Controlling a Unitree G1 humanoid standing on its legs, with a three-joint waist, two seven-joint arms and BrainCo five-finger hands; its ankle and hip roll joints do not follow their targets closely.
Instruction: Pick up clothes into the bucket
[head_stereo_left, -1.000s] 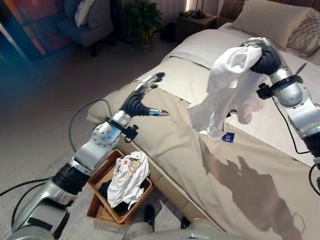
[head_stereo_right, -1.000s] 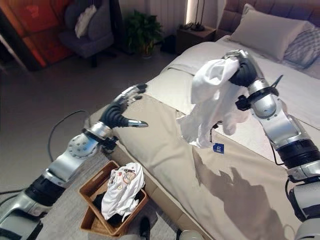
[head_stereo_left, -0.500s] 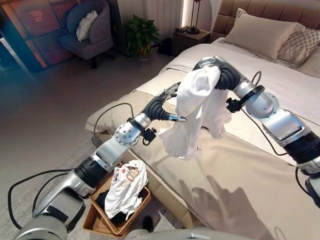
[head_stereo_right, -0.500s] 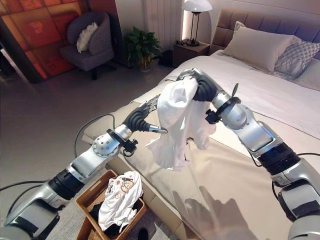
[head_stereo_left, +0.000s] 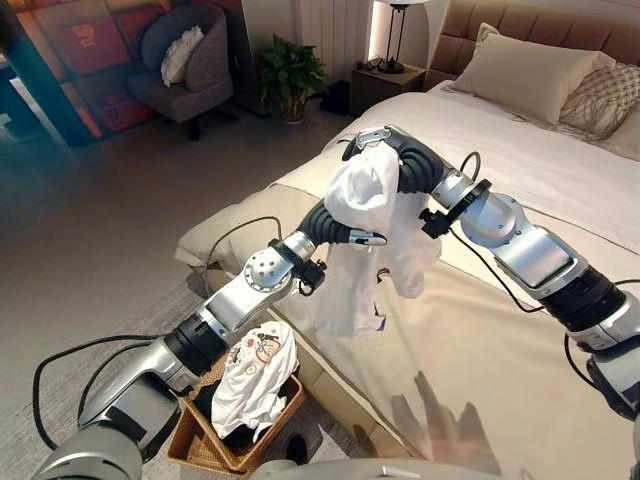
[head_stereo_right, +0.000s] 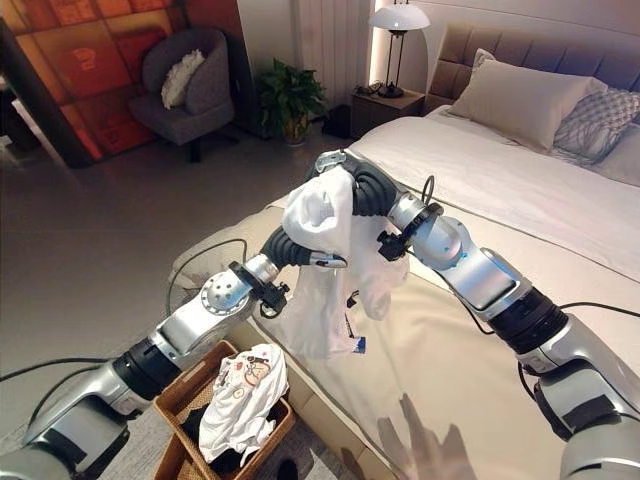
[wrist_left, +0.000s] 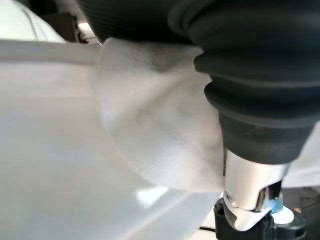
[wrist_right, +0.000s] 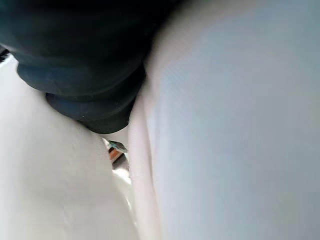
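Observation:
A white garment hangs in the air over the bed's near edge, bunched at the top in my right hand, which is shut on it. My left hand reaches up from the lower left and lies against the hanging cloth, its thumb sticking out in front and the rest hidden behind the fabric. The same white cloth spreads close across the left wrist view. Below, on the floor beside the bed, stands a brown wicker basket with a white printed shirt draped over dark clothes.
The bed with a beige cover takes up the right side, pillows at its head. Further back are a grey armchair, a potted plant and a nightstand. Open floor lies to the left.
My right hand has carried the white garment leftward from over the bed to its near edge. My left hand has come up against the cloth. The camera has shifted too.

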